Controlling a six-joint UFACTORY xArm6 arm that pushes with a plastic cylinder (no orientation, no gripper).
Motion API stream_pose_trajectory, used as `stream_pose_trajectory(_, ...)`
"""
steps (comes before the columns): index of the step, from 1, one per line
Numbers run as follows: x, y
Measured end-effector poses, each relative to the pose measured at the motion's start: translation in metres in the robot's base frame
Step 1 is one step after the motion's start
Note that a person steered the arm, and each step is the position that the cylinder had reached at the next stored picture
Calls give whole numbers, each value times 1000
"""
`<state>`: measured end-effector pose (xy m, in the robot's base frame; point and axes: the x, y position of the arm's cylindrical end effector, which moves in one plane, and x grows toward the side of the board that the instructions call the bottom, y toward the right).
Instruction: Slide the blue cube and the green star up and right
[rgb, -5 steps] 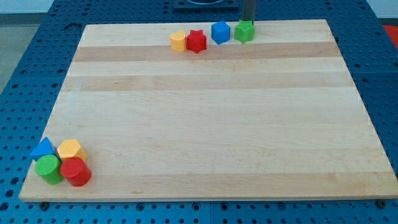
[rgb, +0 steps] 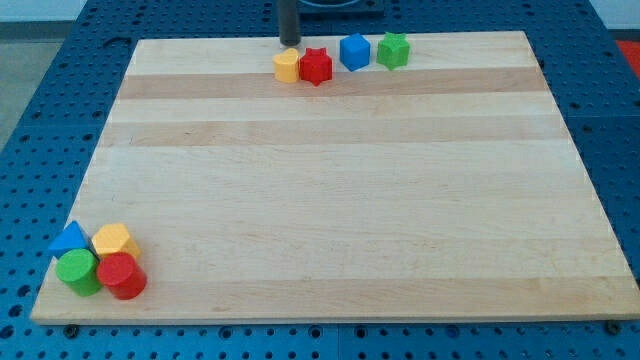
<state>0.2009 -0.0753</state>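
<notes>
Blue cube (rgb: 354, 51), green star (rgb: 393, 50) side by side, top edge of desk (rgb: 330, 200), right of centre. Tip (rgb: 289, 43) above yellow block (rgb: 287, 66), upper left of pair. Gripper fitted. Push rightward seemingly left.

Yellow block (rgb: 287, 66) touches red star (rgb: 317, 66); four blocks (rgb: 98, 261) huddle bottom-left.

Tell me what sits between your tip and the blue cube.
In the camera view, the red block lies between my tip and the blue cube.
</notes>
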Motion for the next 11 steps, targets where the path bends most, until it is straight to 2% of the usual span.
stream_pose_trajectory(1,23,12)
stream_pose_trajectory(4,27,161)
stream_pose_trajectory(5,29,124)
stream_pose_trajectory(6,51,91)
stream_pose_trajectory(7,65,124)
stream_pose_trajectory(9,25,246)
stream_pose_trajectory(10,23,256)
stream_pose_trajectory(11,41,234)
